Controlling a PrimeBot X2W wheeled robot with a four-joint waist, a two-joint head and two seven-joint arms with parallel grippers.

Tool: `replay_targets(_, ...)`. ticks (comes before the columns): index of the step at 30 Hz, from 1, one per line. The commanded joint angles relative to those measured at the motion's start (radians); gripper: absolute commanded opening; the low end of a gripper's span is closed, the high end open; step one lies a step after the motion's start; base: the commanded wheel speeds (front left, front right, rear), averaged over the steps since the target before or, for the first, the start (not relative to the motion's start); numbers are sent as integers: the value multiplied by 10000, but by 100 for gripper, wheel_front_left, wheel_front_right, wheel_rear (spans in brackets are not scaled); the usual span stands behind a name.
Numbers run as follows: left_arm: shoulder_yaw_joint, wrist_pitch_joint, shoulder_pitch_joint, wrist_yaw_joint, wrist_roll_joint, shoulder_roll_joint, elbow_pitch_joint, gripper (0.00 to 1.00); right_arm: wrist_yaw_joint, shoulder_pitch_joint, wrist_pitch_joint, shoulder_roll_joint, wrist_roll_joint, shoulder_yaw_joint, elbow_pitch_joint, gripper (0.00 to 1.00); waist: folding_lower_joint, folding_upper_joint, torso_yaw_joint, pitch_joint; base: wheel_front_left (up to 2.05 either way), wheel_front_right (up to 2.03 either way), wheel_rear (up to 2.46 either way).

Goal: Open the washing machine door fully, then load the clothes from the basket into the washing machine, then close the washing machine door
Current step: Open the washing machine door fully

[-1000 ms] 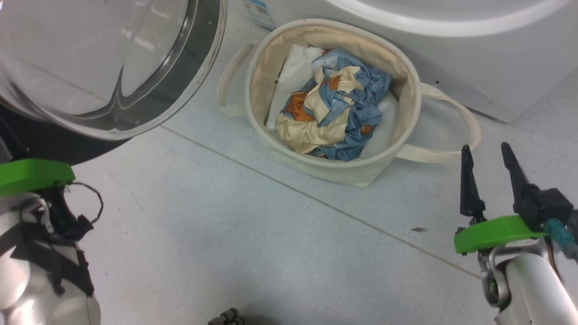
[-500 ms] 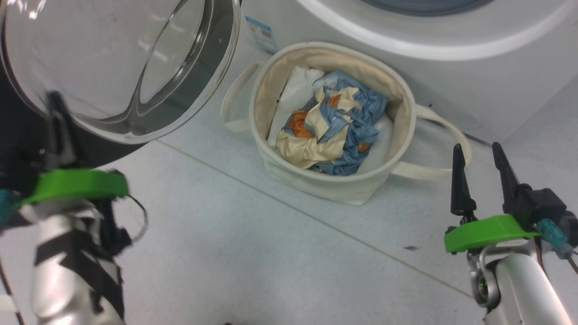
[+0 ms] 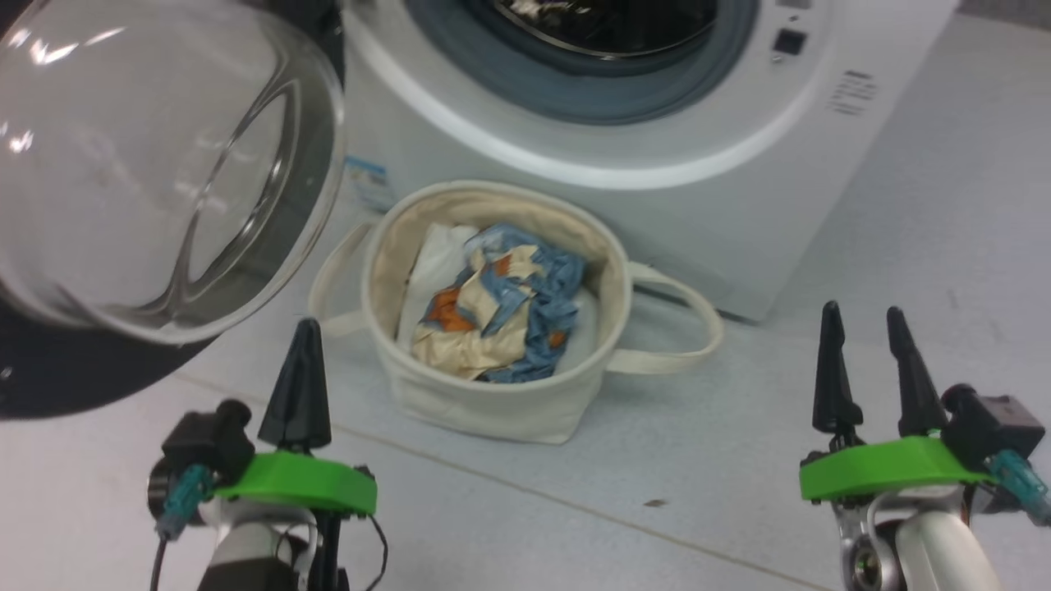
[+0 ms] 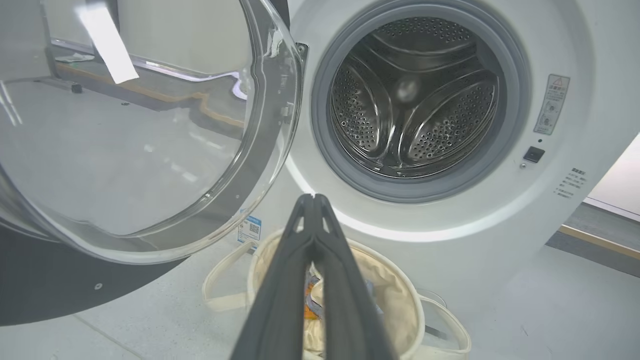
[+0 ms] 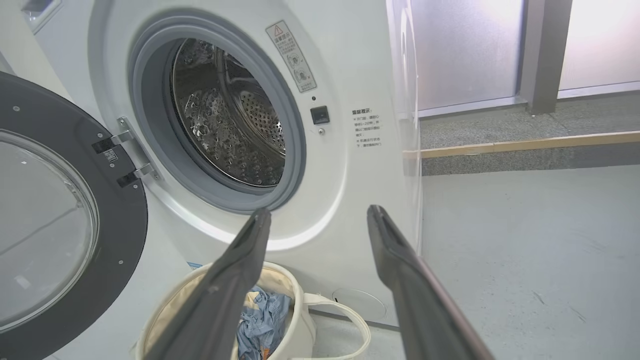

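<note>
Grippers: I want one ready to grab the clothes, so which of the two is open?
The right gripper: its two fingers stand apart with a clear gap. The left gripper has its fingers pressed together at the tips, holding nothing.

door (image 3: 156, 180) cropped left, drum (image 3: 591, 20) cropped above, sticker (image 3: 367, 185) print unreadable

Laundry corner: washing machine (image 3: 657, 205), basket (image 3: 493, 406), tiled floor (image 3: 575, 517).

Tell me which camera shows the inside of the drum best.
The left wrist view: the drum faces the camera, its whole opening visible. The right wrist view sees it at a slant; the head view catches just its lower edge.
</note>
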Motion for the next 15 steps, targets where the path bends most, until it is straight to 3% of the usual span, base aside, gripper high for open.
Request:
replay_targets(1,237,-48,38,-17,28,259,-377,0,2,11,-122,108,125,319,-436,100,2,0,-764,-682,0,0,0)
replay_targets(7,-63,-48,783,-162,111,259,-531,0,2,380,-122,110,532,377,-568,100,2,0,-1658,-1128,0,0,0)
replay_targets(14,-388,-48,1358,68,340,258,-468,0,2,659,-122,111,933,202,-298,100,2,0,-2425,-1452,0,0,0)
replay_targets(15,-442,-48,1389,80,336,258,-438,4,2,677,-122,111,898,170,-252,100,2,0,-2446,-1470,0,0,0)
